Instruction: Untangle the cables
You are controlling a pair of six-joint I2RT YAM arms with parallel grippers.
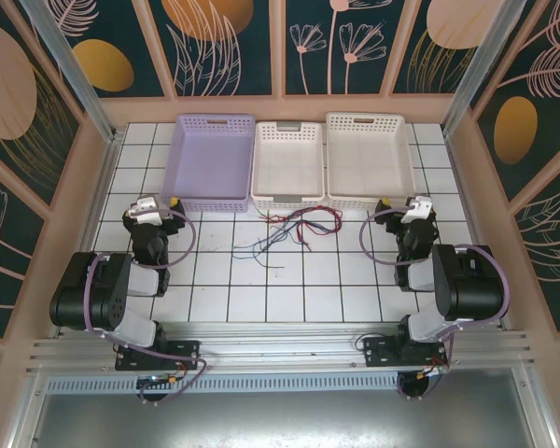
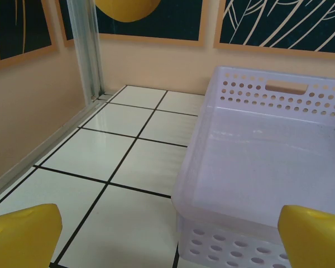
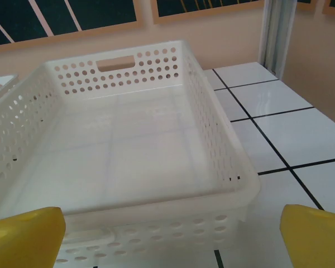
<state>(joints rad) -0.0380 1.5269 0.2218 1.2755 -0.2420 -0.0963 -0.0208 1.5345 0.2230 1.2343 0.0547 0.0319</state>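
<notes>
Since both arms sit folded near their bases, starting at the near edge. In the top view the left gripper (image 1: 166,204) is just short of the near-left corner of the purple basket (image 1: 210,203). The right gripper (image 1: 399,207) is just short of the near-right corner of the right white basket (image 1: 355,202). Jaw gap is hard to read from up there.

Left wrist view settles it. The yellow fingertips (image 2: 23,234) sit at the two bottom corners, jaws spread wide, nothing held. The purple basket's corner and tiles lie ahead.

Right wrist view is the same: fingertips (image 3: 25,233) wide apart, nothing gripped, white basket straight ahead.

Cable location comes from the top view. The cables (image 1: 294,227) lie in a loose tangle on the tiled table (image 1: 233,299), between the two grippers and apart from both, just in front of the middle white basket (image 1: 308,201). Red strands run toward the right, bluish ones trail near-left, dark ones are mixed in. Crossings are too fine to trace.

All three baskets line up side by side along the far wall.
</notes>
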